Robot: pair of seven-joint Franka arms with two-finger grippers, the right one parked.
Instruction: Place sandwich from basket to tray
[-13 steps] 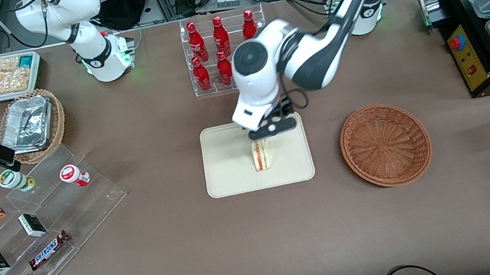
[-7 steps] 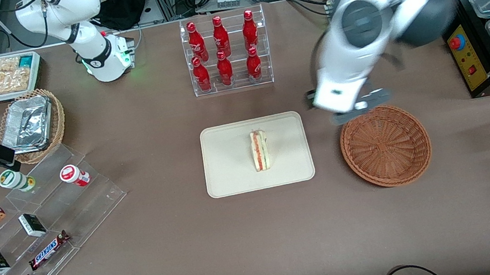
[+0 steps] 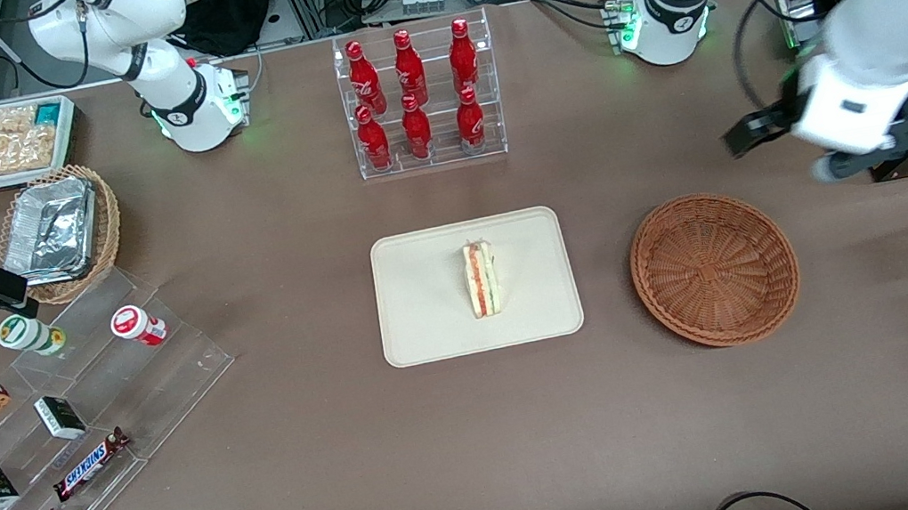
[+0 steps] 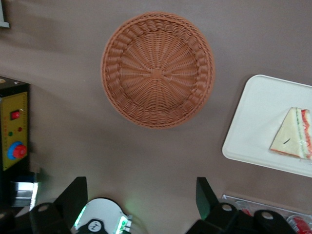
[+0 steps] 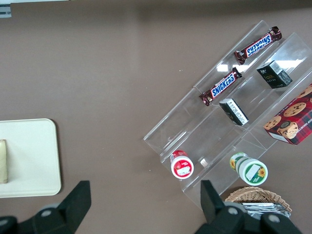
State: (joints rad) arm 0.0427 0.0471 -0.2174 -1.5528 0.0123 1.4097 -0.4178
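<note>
Front view: the sandwich [image 3: 482,279] lies on the tray [image 3: 428,322]; the basket [image 3: 714,268] is empty. Wrist view: the gripper [image 4: 141,200], jaws wide apart and empty, hangs high above the bench. Little risk remains.

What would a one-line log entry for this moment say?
sandwich: on tray | basket: empty | gripper: open, raised near the basket, holding nothing
</note>
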